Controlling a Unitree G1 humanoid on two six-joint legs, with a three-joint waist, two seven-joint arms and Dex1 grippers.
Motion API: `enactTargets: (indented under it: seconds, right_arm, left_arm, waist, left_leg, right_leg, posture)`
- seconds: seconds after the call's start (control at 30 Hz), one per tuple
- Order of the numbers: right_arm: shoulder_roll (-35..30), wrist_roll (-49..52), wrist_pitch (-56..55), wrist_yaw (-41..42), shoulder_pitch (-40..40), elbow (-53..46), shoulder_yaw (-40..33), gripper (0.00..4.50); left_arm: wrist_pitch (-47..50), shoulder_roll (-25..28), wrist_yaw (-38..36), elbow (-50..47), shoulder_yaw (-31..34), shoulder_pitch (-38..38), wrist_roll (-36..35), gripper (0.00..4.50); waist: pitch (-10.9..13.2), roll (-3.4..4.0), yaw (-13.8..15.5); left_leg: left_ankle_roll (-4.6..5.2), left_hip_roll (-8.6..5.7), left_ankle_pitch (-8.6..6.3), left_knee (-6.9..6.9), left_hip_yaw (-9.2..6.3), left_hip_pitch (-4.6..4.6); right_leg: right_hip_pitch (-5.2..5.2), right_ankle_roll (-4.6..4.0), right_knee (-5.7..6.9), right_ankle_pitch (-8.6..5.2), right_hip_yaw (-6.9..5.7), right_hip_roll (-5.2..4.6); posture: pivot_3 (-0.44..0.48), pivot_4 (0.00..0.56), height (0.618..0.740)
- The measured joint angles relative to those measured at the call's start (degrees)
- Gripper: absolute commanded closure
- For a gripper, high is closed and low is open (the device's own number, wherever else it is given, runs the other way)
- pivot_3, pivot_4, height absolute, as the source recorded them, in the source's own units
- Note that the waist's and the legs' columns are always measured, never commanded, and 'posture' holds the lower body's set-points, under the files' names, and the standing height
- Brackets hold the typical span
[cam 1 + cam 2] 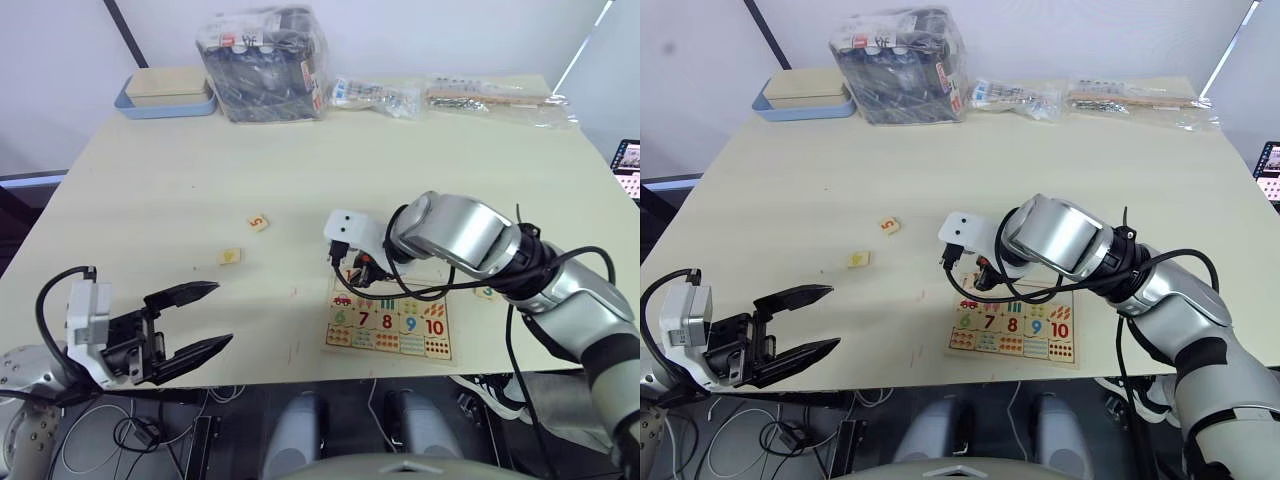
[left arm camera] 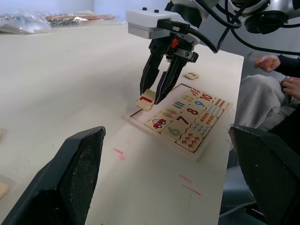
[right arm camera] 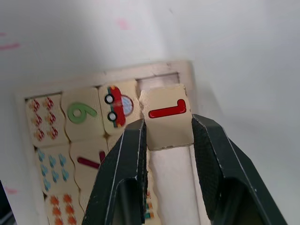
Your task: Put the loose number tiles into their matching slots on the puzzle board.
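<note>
The right gripper (image 3: 168, 136), fingers clenched on the 1 tile (image 3: 167, 117), hovered above the puzzle board's (image 2: 180, 121) corner slot (image 3: 157, 80), requiring lowering; the left gripper (image 1: 185, 320) stood released.

Matt pale-wood puzzle board (image 2: 180, 124), glossy red-printed wooden tile (image 3: 168, 117), smooth matt table (image 1: 300, 170).

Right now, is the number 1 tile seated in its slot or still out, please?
Still out: the 1 tile is pinched tilted in the right gripper above the empty corner slot.
</note>
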Motion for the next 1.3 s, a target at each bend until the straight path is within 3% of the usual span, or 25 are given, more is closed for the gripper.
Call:
enactTargets:
  seconds: [1.3]
  right_arm:
    - [2.8,-4.0,-3.4,1.2,1.5,3.3,2.6,3.67]
  left_arm:
    - [0.9,-0.9,2.4,-1.7,0.2,2.3,-0.1,0.0]
  waist:
    - [0.1,0.08,-0.1]
  left_leg:
    - [0.0,0.03,0.0,-0.01,0.0,0.0]
  right_leg:
    - [0.0,0.0,-0.02,-0.01,-0.01,0.07]
  posture:
    - [0.0,0.15,0.74]
